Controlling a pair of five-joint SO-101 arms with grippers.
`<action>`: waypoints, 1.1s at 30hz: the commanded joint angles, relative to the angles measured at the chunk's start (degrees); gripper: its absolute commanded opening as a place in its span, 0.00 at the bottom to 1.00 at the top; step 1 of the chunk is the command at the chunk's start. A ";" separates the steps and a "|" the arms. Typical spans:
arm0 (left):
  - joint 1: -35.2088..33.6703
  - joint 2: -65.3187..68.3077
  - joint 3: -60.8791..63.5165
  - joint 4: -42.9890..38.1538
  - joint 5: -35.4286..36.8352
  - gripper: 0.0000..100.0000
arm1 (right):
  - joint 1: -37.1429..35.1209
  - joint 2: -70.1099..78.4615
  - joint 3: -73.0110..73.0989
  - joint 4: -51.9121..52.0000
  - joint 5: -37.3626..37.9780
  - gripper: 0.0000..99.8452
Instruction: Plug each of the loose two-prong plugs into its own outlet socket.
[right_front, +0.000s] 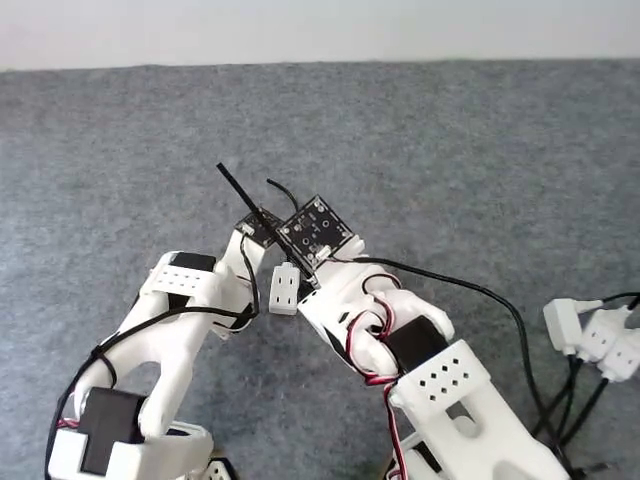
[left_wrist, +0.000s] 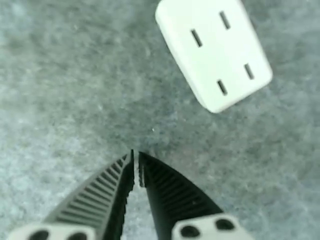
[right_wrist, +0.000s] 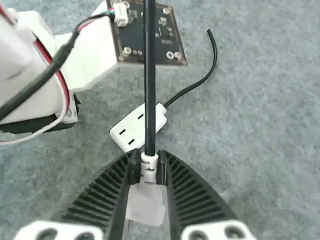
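A white outlet block (right_front: 284, 288) with slotted sockets lies flat on the grey carpet between the two arms. In the left wrist view the outlet block (left_wrist: 215, 50) sits just beyond my left gripper (left_wrist: 135, 160), which is shut on nothing and close above the carpet. My right gripper (right_wrist: 145, 157) is shut on a white two-prong plug (right_wrist: 145, 200). The plug's stiff black cable (right_wrist: 149, 75) sticks straight out past the fingertips. The outlet block (right_wrist: 139, 127) lies right ahead of the held plug. In the high view that cable (right_front: 240, 195) juts out over both wrists.
More white outlet blocks with black cables lie bunched at the table's right edge. A black cable (right_front: 480, 290) runs from them toward the right arm (right_front: 440, 380). The left arm (right_front: 170, 320) stands close beside the outlet, its camera board (right_wrist: 145, 30) just beyond it.
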 joint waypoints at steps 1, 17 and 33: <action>0.44 -2.29 -0.31 -0.62 -1.93 0.01 | 0.22 -0.40 -0.44 -2.07 -0.79 0.01; 4.13 -14.86 10.15 -3.69 -5.98 0.01 | -1.01 4.70 0.00 -6.02 -0.97 0.01; -1.23 -18.81 13.76 -14.86 14.95 0.01 | 0.22 7.60 0.00 -15.52 -16.00 0.01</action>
